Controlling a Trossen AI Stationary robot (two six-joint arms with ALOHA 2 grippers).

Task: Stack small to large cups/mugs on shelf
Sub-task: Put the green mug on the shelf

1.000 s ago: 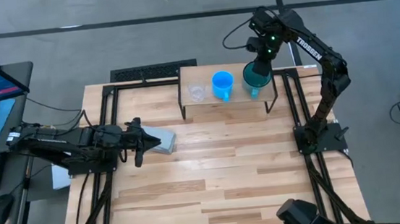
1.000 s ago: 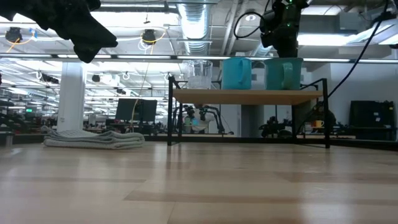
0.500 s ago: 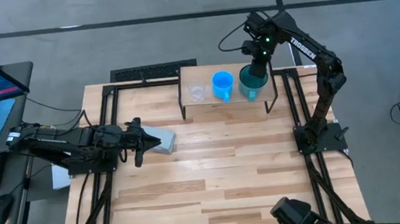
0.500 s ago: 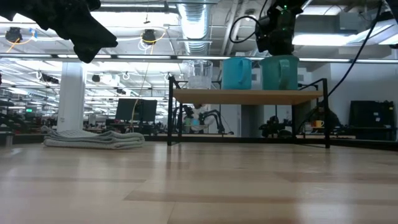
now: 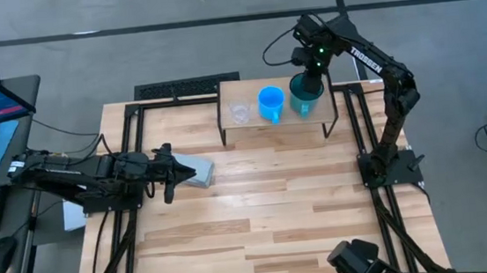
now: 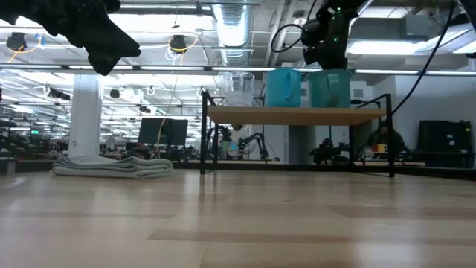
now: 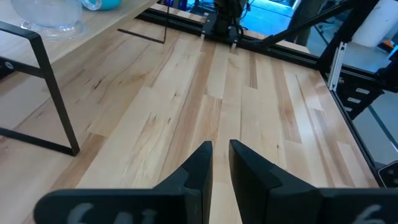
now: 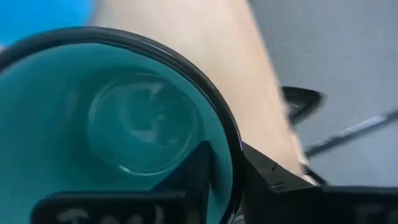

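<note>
L gripper (image 5: 169,171) hangs above the table (image 5: 269,223) on its left side, well apart from the shelf; fingers (image 7: 198,169) nearly together with only a slim gap, nothing between them (clenched, empty). Its tips sit over the near edge of the grey folded cloth, which lies flat on the planks; in low view the cloth (image 6: 111,167) shows as a flat layered slab at left.

Shelf (image 5: 251,118) stands at the table's far edge, on black legs. Three cups in a row on it, small to large going left to right: glass cup (image 5: 240,113), blue mug (image 5: 270,103), teal mug (image 5: 305,97). Glass and blue are near but apart; blue and teal look just beside each other (low view can't settle whether they touch).

R gripper (image 5: 308,81) is over the teal mug at the shelf's right end. R wrist view: one finger inside the mug, one outside, opening around the rim (image 8: 227,149), so letting go of the teal mug. Low view has the mug's base at shelf level; can't tell if it is fully set down.
</note>
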